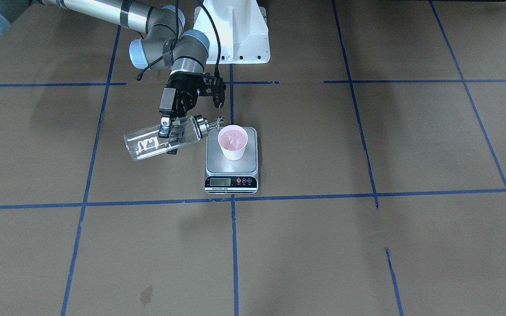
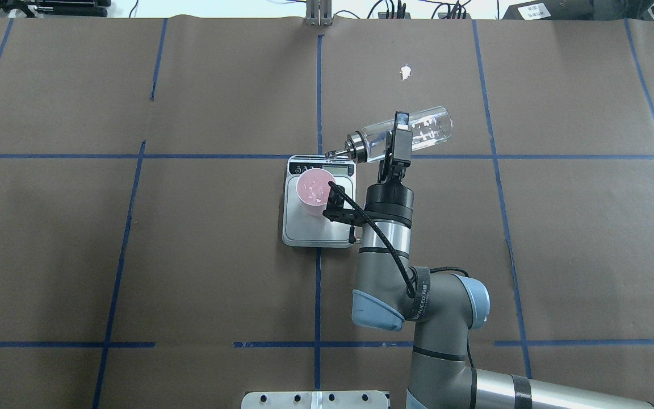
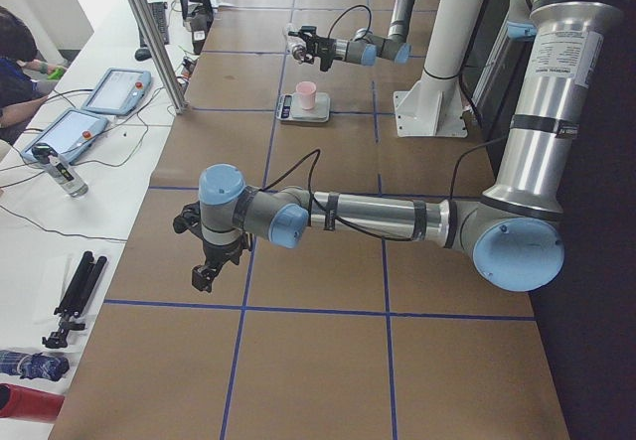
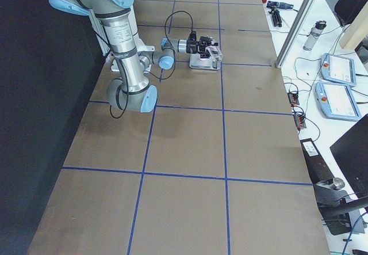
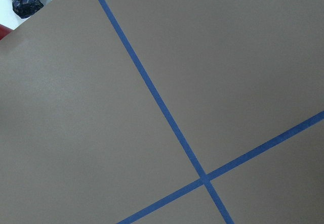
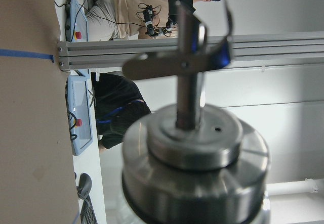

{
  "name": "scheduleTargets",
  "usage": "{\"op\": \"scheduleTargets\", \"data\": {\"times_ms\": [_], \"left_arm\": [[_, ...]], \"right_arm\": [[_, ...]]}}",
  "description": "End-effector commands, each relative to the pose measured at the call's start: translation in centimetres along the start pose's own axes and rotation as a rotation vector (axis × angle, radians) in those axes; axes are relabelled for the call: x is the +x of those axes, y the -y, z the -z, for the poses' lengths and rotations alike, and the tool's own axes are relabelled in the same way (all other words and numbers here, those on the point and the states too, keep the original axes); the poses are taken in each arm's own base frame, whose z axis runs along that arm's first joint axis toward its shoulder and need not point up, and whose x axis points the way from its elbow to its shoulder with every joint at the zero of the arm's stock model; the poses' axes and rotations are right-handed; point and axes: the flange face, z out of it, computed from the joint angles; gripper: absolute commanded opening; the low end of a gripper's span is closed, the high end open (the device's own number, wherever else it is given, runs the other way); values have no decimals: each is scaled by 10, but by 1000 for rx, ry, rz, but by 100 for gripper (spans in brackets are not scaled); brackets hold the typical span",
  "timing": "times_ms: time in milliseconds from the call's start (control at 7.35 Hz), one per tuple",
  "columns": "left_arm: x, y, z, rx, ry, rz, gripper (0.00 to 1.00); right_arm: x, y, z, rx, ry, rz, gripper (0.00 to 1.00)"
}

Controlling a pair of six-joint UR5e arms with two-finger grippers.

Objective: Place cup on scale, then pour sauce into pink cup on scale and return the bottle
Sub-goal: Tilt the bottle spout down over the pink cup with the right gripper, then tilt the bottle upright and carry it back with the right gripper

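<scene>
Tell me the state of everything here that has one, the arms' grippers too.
Pale pink paper cup: upright on the scale, glossy liquid inside.
Silver-grey kitchen scale: carrying the cup; display unreadable.
Clear glass bottle with silver cap: held aloft, tipped almost level, spout toward the cup.
Right gripper: shut on the bottle.
Left gripper: far from the scale; fully open.

The cup (image 1: 233,142) stands on the platform of the scale (image 1: 218,166), which sits on the table (image 1: 367,241) near its middle, just ahead of the robot's base. The bottle (image 1: 141,145) lies nearly level in the air on the robot's right of the scale. The right gripper (image 1: 168,139) clamps it across its body, and its spout end points toward the cup, near the rim. The left gripper (image 3: 209,266) hangs over the table well apart, toward the robot's left end.
</scene>
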Motion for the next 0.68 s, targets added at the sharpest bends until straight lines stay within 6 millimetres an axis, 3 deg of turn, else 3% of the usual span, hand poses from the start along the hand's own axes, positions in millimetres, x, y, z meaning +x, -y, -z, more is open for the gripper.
{"op": "scheduleTargets", "data": {"times_ms": [0, 408, 544], "left_arm": [[-1, -1, 1, 1, 0, 3, 100], [-2, -1, 3, 3, 1, 5, 100], [-4, -1, 7, 10, 6, 8, 100]], "right_arm": [[8, 5, 1, 8, 29, -51, 0], [54, 4, 6, 31, 110, -250, 0], [57, -3, 7, 30, 159, -357, 0]]}}
